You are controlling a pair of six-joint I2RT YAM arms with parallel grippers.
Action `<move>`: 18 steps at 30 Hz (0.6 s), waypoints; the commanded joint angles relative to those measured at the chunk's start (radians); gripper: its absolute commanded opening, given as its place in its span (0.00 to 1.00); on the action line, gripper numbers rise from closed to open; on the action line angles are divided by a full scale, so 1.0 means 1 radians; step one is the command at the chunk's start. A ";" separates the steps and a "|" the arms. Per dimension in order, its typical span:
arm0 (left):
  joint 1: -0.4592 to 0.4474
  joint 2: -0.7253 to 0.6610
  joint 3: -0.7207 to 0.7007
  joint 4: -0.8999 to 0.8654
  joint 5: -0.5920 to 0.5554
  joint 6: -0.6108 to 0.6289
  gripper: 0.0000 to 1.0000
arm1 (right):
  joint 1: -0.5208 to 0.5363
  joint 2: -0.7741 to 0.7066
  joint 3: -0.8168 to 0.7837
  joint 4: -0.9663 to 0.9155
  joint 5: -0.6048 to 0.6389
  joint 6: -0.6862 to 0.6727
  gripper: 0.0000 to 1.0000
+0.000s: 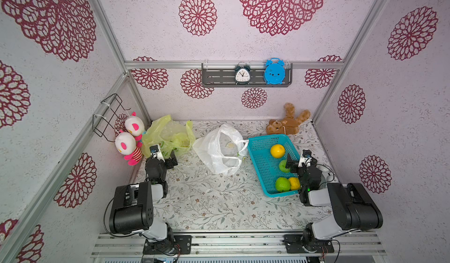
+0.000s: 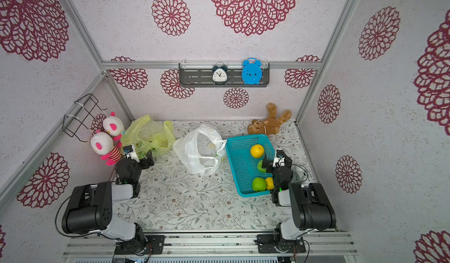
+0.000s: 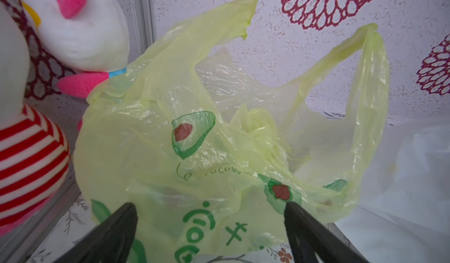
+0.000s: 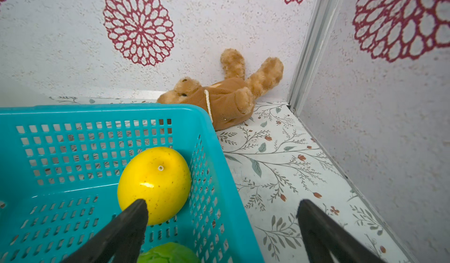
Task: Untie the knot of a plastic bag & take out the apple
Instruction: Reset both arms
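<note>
Left tool, released, faces the yellow-green plastic bag far left, handles pointing up; right tool, released, straddles the turquoise mesh basket's right wall.

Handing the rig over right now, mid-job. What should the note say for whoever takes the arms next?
Grippers: the left gripper is open and empty, right at the yellow-green bag. The right gripper is open and empty, astride the rim of the teal basket.
Things: the yellow-green bag is at the back left with its handles apart. The white bag is mid-table, beside the basket. The basket holds two green apples and two yellow fruits.
Done: the yellow-green bag looks untied.
Left: I cannot tell what either bag holds, or whether the white bag is knotted, so check both.
</note>
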State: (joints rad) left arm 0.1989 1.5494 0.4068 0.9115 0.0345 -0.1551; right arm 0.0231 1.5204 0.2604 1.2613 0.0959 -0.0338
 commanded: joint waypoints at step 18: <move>-0.006 -0.003 0.001 -0.021 -0.014 -0.003 0.97 | -0.005 0.011 0.003 -0.087 0.053 0.044 0.99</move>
